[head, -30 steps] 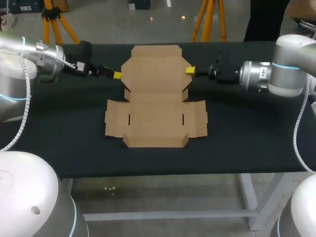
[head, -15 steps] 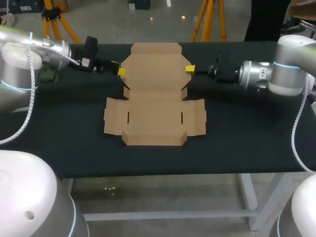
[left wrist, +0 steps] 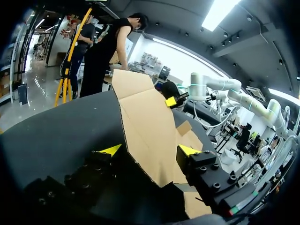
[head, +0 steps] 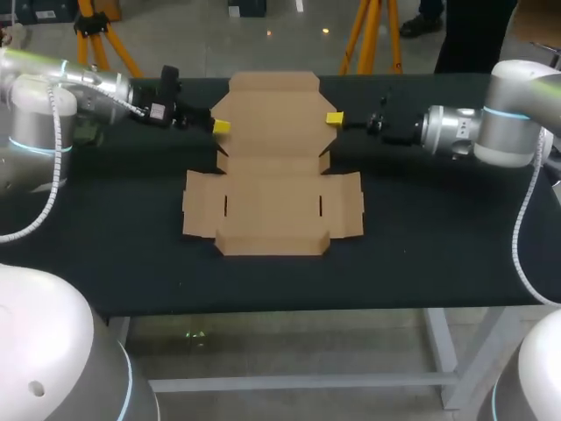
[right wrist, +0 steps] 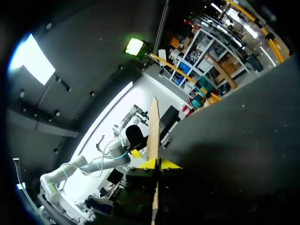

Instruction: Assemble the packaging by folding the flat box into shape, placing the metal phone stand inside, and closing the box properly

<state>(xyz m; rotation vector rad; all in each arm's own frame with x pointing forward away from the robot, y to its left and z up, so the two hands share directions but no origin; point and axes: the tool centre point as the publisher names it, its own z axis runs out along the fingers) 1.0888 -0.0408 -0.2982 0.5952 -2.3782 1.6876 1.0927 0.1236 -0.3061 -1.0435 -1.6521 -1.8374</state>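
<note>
The flat brown cardboard box (head: 272, 206) lies unfolded mid-table, its rear lid panel (head: 272, 110) toward the far edge. My left gripper (head: 219, 126) is at the lid panel's left edge. In the left wrist view this gripper (left wrist: 149, 151) is open, and the cardboard edge (left wrist: 145, 122) runs between its yellow tips without touching both. My right gripper (head: 334, 117) is at the lid's right edge. In the right wrist view this gripper (right wrist: 158, 164) is shut on the thin cardboard edge (right wrist: 154, 122), which stands between its tips.
The dark table top (head: 438, 246) extends well beyond the box on both sides. Its front edge runs a short way in front of the box's front flap. Both arms come in low over the far half of the table.
My left gripper has moved right to the lid's left edge, turned at the wrist, and its fingers have narrowed. The right gripper and the lid have shifted slightly back and left.
</note>
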